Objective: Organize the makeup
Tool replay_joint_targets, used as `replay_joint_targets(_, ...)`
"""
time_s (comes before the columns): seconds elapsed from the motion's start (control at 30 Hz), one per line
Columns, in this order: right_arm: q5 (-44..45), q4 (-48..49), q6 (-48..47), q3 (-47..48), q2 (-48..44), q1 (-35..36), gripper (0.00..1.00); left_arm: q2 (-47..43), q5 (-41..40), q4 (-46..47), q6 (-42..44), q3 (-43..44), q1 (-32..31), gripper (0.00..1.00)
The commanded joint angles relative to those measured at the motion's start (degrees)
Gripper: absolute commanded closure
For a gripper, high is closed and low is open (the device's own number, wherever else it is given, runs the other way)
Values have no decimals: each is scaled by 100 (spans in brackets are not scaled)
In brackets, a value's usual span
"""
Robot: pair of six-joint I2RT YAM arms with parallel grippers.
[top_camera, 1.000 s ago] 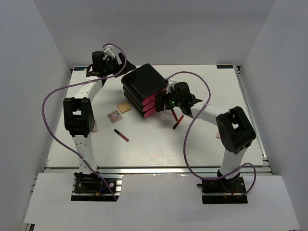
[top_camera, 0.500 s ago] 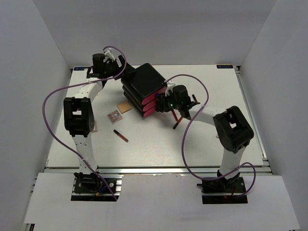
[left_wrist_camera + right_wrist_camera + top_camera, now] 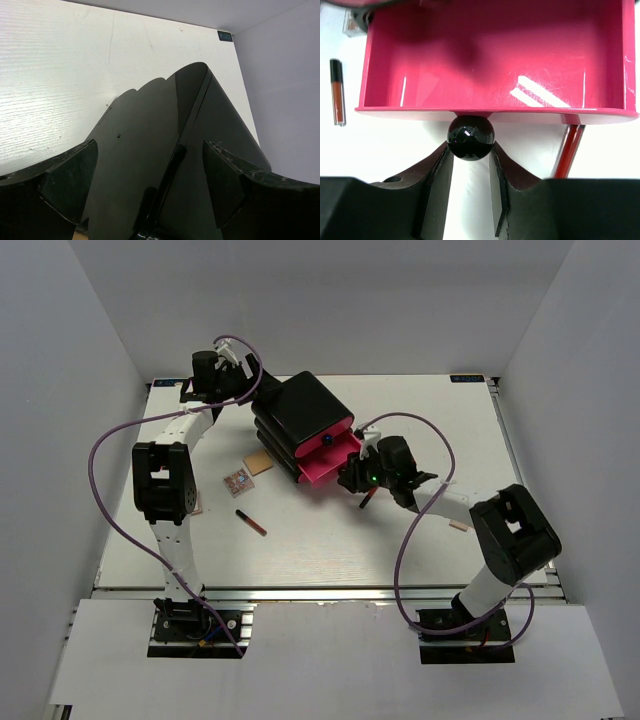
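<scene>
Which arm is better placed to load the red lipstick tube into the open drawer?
Right. Its claw grips the drawer knob, with the tube just beside it. The left claw straddles the black box.

Glossy black box (image 3: 165, 165) filling the middle, left gripper (image 3: 150, 175) fingers (image 3: 65, 175) spreading either side of it, white table (image 3: 55, 75) lying beyond the box

Box (image 3: 302, 412): you see glossy black — its pulled-out drawer (image 3: 495, 55) is bright pink
Drawer knob (image 3: 470, 137): shiny black
Right gripper (image 3: 470, 167): black fingers
Left gripper (image 3: 150, 200): black fingers
Lipstick tube by the drawer (image 3: 337, 92): black cap, rusty red body
Red stick (image 3: 568, 150): deep red
Square packet (image 3: 237, 481): pinkish, speckled pattern
Flat packet (image 3: 260, 464): tan
Table (image 3: 300, 550): white — faint wood grain
Cables (image 3: 105, 480): purple
</scene>
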Motion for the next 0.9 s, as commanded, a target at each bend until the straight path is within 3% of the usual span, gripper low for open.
replay_joint_targets(0.0,-76,231,-123,-227,-452,-28,76,-212,-70,26,-13,150,17,6)
replay_joint_targets(0.03,-67,231,-140,-271,-470,-28,62,-220,-114,17,-13,159,25,6)
replay_joint_targets(0.07,-111,222,-167,-272,-479,-36,54,-229,-157,0,-4,176,34,6)
replay_joint_targets(0.23,-216,-23,-351,-123,-540,-28,34,-580,-649,0,31,168,209,5)
replay_joint_targets(0.47,-576,-717,-983,-307,-979,-107,29,-1502,-1818,-53,-303,-218,746,5)
replay_joint_targets(0.57,-1182,-1384,-1904,-465,-1427,-238,30,-2133,-2555,-377,-644,-736,781,6)
replay_joint_targets(0.67,-1692,-2175,-2828,-693,-2068,-388,32,-2696,-3487,-1421,-1363,-1290,790,13)
replay_joint_targets(0.77,-1773,-2746,-3567,-1027,-2806,-599,34,-3032,-4331,-2844,-1927,-1860,817,26)
replay_joint_targets(0.8,-1738,-2836,-3690,-1106,-2982,-677,34,-3259,-4803,-3561,-2399,-2019,825,26)
replay_joint_targets(0.87,-1562,-3002,-3937,-1317,-3448,-792,33,-3506,-5157,-4120,-3242,-2571,843,24)
